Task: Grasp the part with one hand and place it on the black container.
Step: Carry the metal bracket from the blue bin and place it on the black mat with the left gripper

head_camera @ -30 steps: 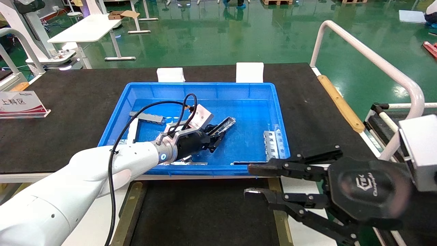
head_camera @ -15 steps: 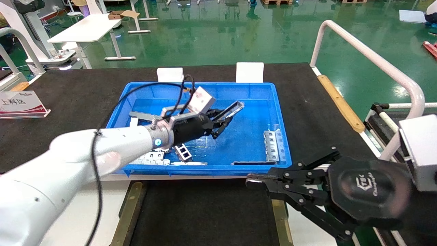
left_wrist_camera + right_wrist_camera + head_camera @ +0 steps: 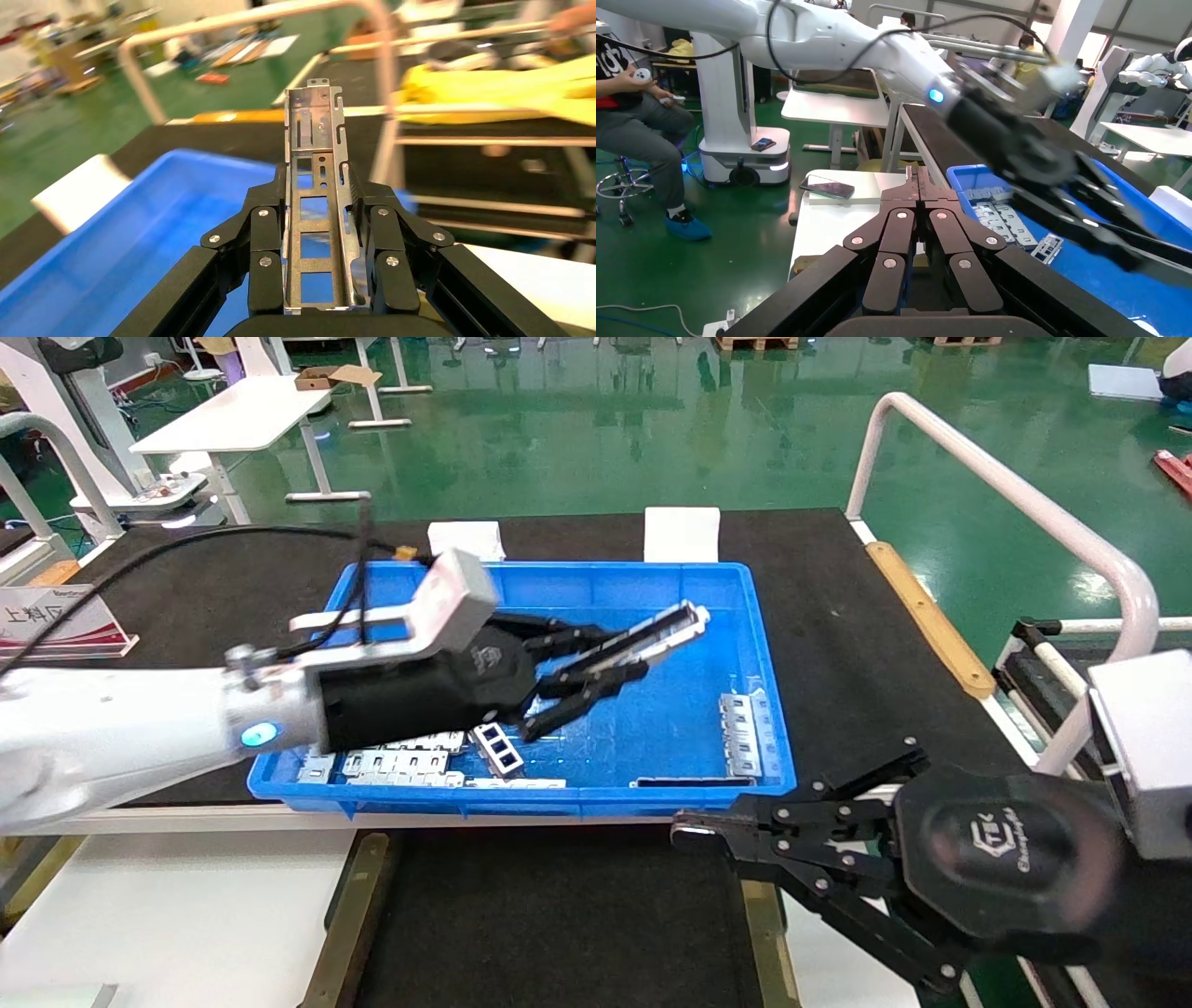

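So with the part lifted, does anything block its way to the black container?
The left gripper holds the part above the blue bin. The bin's near wall is below it. The right gripper, shut, hovers over the black container's right edge and could crowd that side.

The left arm reaches in from the tabletop's left side, forearm nearly level, its left gripper raised above the tabletop's middle with jaws clamped on either side of the part. The right gripper hangs parked by the near right corner, jaws pressed together, pointing left.
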### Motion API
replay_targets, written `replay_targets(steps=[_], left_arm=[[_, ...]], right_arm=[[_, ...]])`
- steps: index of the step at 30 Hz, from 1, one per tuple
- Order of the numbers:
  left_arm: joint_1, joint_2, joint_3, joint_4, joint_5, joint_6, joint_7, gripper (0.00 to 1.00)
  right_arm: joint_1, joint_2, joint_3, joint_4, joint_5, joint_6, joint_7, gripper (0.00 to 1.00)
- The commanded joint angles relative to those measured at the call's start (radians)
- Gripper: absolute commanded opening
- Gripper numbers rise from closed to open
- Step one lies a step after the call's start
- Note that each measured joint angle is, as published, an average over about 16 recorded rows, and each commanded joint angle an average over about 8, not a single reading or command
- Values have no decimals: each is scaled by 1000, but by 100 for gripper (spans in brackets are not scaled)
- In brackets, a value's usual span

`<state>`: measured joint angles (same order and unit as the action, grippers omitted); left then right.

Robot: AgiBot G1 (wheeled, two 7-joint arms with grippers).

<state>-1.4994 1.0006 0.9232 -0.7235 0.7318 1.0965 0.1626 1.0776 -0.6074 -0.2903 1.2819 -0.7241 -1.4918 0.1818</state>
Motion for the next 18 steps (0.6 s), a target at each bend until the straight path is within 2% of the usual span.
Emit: replay_targets(steps=[1,5,10,18], left_arm=[[15,-53,-4,-67,-15,56,-9,0],[83,-154,0,-248,-30,63,-46,0],[183,-251,14,-451,-36,-4,-97,0],[357,-321,67,-610,-16,-158,-147,0]], right_arm=[[0,0,0,0,0,0,0,0],[0,0,0,0,0,0,0,0],[0,0,-1,0,0,0,0,0],[0,0,-1,0,1,1,-1,0]])
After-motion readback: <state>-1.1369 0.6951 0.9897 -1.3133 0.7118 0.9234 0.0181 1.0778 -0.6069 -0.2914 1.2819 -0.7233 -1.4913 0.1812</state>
